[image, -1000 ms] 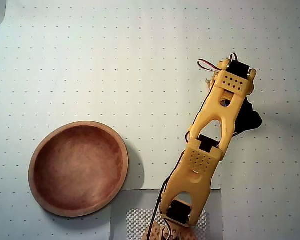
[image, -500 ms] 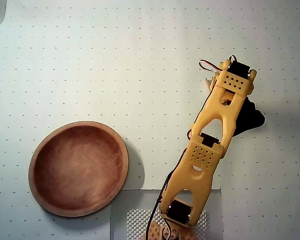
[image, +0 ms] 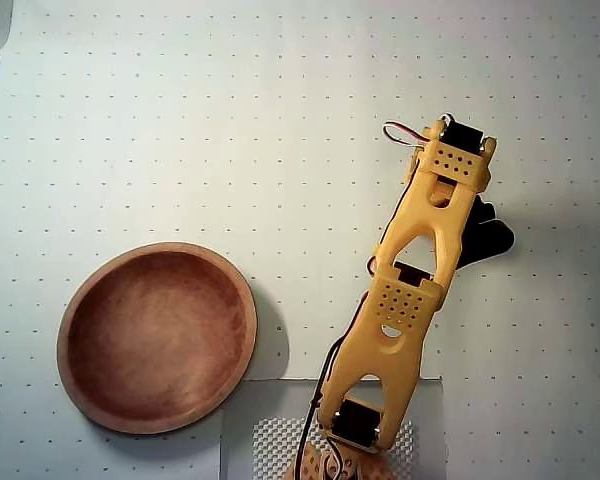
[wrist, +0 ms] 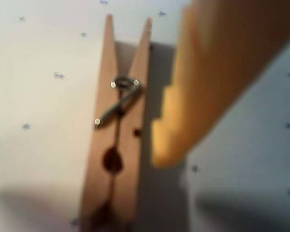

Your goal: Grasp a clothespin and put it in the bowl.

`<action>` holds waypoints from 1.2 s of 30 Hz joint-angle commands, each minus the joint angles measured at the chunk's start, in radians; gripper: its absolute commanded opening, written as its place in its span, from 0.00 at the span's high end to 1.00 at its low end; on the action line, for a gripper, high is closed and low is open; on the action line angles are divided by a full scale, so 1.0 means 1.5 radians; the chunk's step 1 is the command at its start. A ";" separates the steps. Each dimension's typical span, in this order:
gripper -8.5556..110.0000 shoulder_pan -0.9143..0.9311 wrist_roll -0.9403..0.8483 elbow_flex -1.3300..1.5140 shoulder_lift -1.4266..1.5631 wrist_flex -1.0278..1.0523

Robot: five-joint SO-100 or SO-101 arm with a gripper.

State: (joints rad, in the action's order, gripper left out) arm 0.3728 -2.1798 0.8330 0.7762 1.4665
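Dotted white mat (image: 180,120), bowl (image: 85,395) left, arm right.
Clothespin (wrist: 117,145) lies flat, one gripper (wrist: 171,145) finger just beside it; grip state unclear.

In the overhead view, the bowl (image: 157,337) is set on the desk (image: 180,120) near its lower left corner. The arm (image: 405,300) is stretched from the lower edge toward the right of centre, well apart from the bowl. In the wrist view, the clothespin (wrist: 117,140) is laid flat on the desk, just left of a finger (wrist: 208,92) of the pincer.
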 commanded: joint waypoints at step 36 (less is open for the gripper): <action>0.72 0.017 0.021 -0.052 -0.010 0.002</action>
State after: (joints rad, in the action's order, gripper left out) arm 0.4203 -2.1537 0.8053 0.7194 1.4788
